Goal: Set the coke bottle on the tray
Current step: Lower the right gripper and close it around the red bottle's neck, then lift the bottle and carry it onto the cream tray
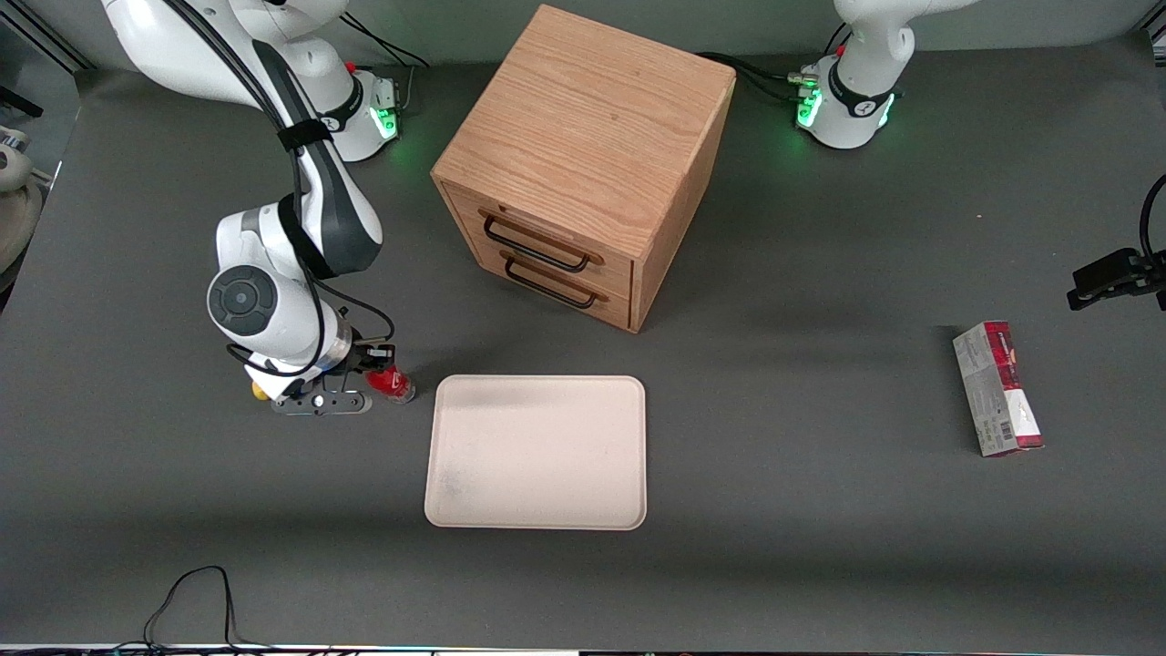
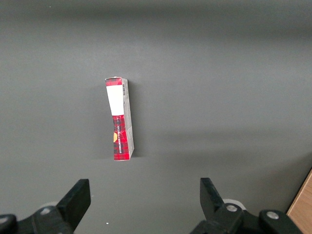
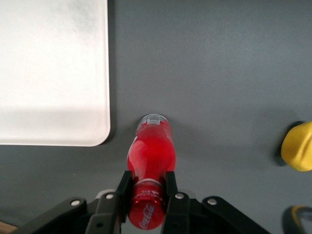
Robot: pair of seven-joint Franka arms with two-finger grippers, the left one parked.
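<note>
grey table [image 1: 820,510] carries tray [image 1: 537,453], cabinet [image 1: 583,164], carton [image 1: 997,389], lemon [image 3: 298,152]; gripper [image 3: 147,195] low beside tray.

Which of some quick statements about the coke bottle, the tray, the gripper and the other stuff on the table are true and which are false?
1. The gripper has its fingers closed on the coke bottle. True.
2. The coke bottle lies on the tray. False: it is beside the tray.
3. The tray holds a carton. False: the carton lies on the table toward the parked arm's end.
4. Both drawers of the cabinet are shut. True.
</note>
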